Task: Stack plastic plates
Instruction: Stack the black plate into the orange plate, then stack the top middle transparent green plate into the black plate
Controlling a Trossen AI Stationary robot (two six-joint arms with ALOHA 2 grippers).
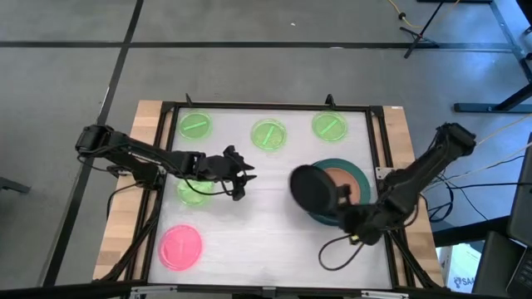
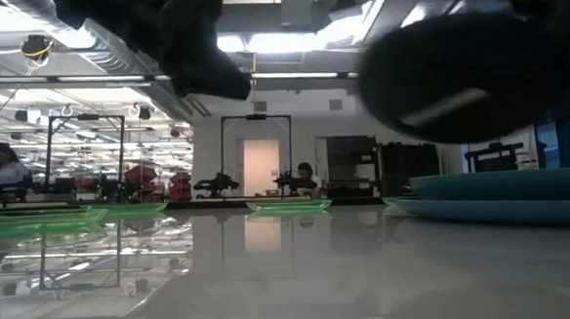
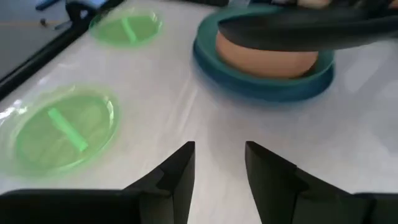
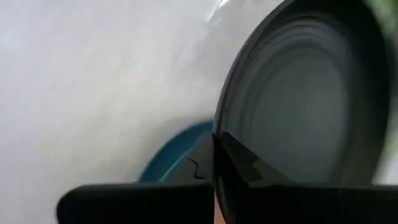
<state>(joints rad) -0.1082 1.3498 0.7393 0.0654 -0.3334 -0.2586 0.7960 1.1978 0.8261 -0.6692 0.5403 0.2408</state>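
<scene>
Tilting black plate (image 1: 313,189) in right claw (image 1: 342,202) above stack (image 1: 353,170)

Fig.: my remote view of the room. Grey floor (image 1: 249,21) w/ dark seam lines surrounds the white table (image 1: 274,241), which sits in a black frame (image 1: 266,106) over a wood base. Low view: open lab hall, bright ceiling light panels (image 2: 289,40), exposed ductwork (image 2: 113,56), lit doorway (image 2: 259,166) at centre, benches w/ equipment, a seated person (image 2: 305,175) beyond.
</scene>
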